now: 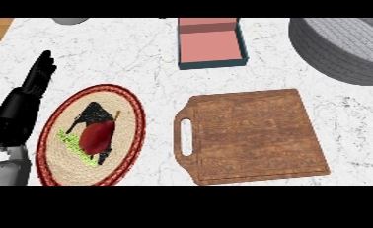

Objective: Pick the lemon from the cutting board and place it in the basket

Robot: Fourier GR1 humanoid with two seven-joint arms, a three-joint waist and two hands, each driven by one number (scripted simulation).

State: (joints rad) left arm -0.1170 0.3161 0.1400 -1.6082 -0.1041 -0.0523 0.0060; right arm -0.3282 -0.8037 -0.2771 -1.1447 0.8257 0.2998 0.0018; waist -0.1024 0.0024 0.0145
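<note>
Low at 8 o'clock, hard against the left edge, the left hand stands with its black fingers straight, close together and pointing up toward 12 o'clock; they hold nothing and touch nothing. Below it, at 7 o'clock, a bit of grey forearm comes in from the corner.

Just beside the hand, toward 3 o'clock from it, a round woven plate with a red rim lies flat on the white marbled desk. On its middle sits a dark red rounded thing with a thin stem, over a black patch and a strip of green (whether these are objects or a pattern on the weave, I cannot tell).

Right of the plate, a little apart from it, the wooden cutting board fills the 4 o'clock part of the view, its handle slot turned toward the plate. Where the lemon is I cannot tell; only brown wood grain shows on the board.

At 12 o'clock, well above the board, an open box with a pink inside and a dark teal wall rests on the desk. At 2 o'clock a grey ribbed basket is cut off by the right edge. At 11 o'clock a grey rounded object pokes in at the top.
</note>
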